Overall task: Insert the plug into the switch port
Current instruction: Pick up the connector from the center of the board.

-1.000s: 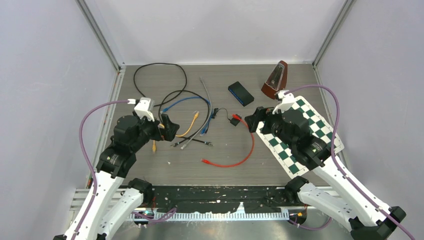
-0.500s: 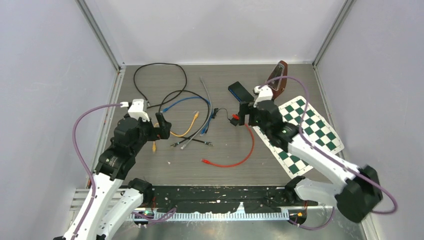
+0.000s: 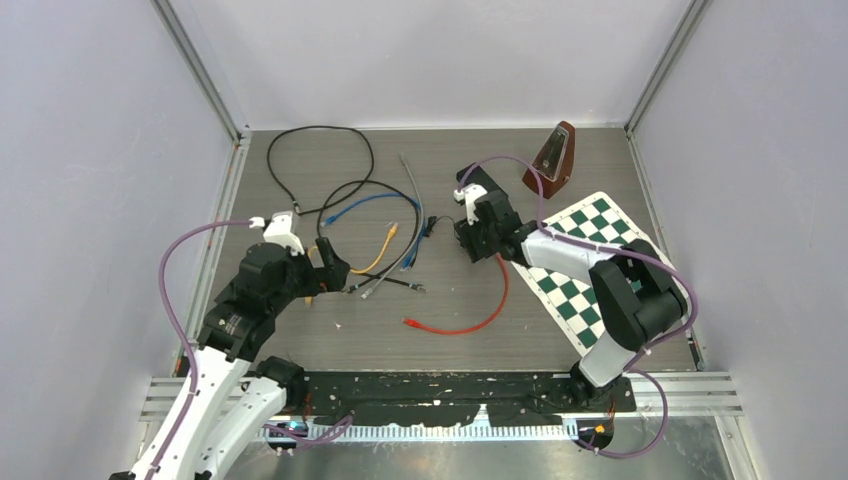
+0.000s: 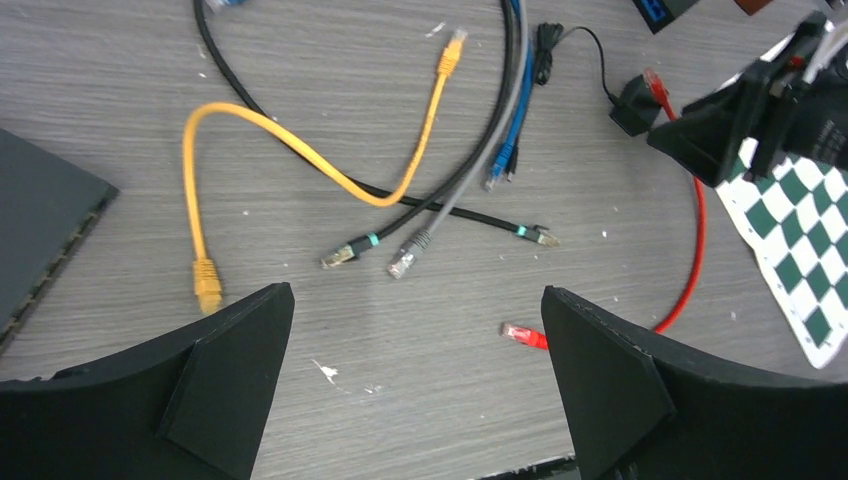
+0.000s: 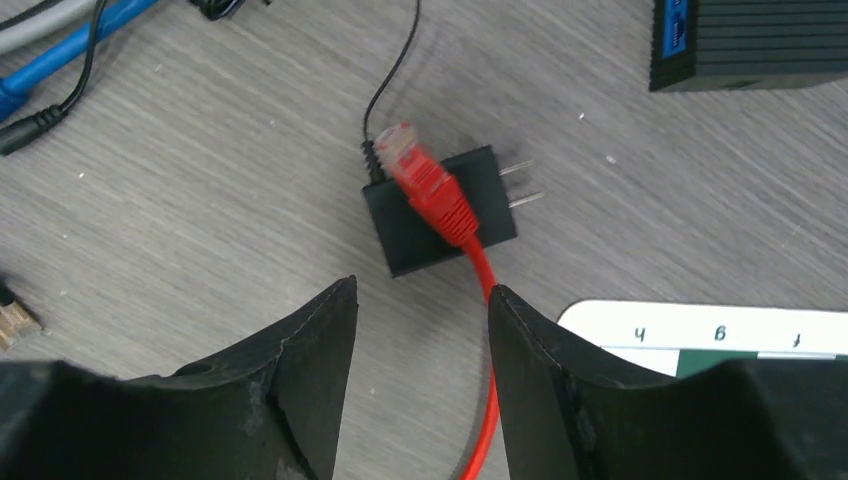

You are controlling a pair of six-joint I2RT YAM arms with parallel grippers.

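I see the red plug (image 5: pixel 430 185), translucent at its tip, lying across the black power adapter (image 5: pixel 415 240) just beyond the right gripper (image 5: pixel 420 300), whose jaws stand apart and empty; left gripper (image 4: pixel 415 295) likewise.

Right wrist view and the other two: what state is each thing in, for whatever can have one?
Left fingers: open wide, empty.
Right fingers: apart, gripping nothing.
Red plug: loose, lying on the adapter.
Adapter: flat, unplugged, prongs bare.
Switch: flat, nothing plugged in that shows.
Yellow cable: both ends loose.
Metronome: upright.
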